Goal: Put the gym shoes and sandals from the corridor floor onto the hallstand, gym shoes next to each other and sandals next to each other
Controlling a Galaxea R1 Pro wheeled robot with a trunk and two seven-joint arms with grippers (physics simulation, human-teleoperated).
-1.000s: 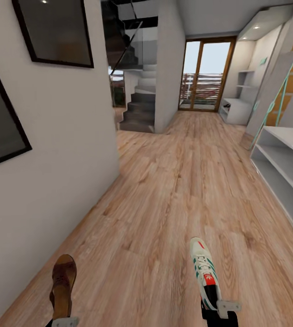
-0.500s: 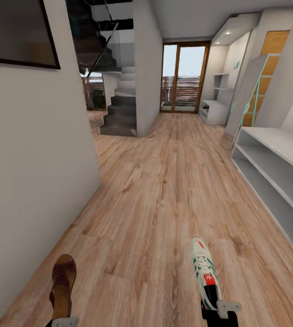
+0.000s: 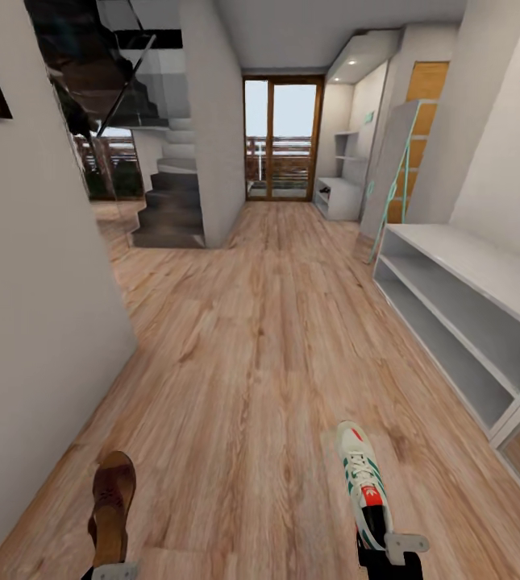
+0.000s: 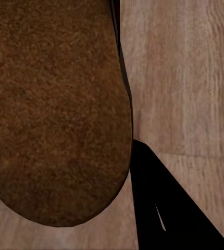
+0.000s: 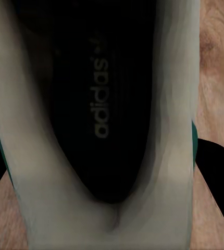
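**Spotter:** Any writing you can read?

**Operator:** On my right wrist view, "adidas" runs along the dark insole of the gym shoe (image 5: 107, 104), with a trefoil mark beside it. From the head camera the same gym shoe (image 3: 362, 482) shows green side stripes and a red-orange tongue patch. Nothing else is legible to me.

**Spotter:** How much room have you got?

**Operator:** The corridor floor (image 3: 260, 338) runs open ahead to the glass doors (image 3: 280, 138). A white wall (image 3: 34, 322) lines my left side, ending at a corner with the staircase (image 3: 167, 205) beyond it. Along my right is the pale grey hallstand (image 3: 461, 314), two open tiers, its near end close to the right edge of the head view. A second grey rack (image 3: 340, 197) sits far down by the doors.

**Spotter:** Where do the shoes sit in the jaws?

**Operator:** The right gripper (image 3: 388, 552) has the gym shoe by its heel end, toe pointing forward, carried above the floor planks. The left gripper (image 3: 110, 568) holds a brown sandal (image 3: 112, 503) the same way, toe forward. In the left wrist view the sandal (image 4: 54, 109) fills the space between the fingers, one dark finger (image 4: 159, 208) just beside its edge. Both jaws are clamped on their shoes.
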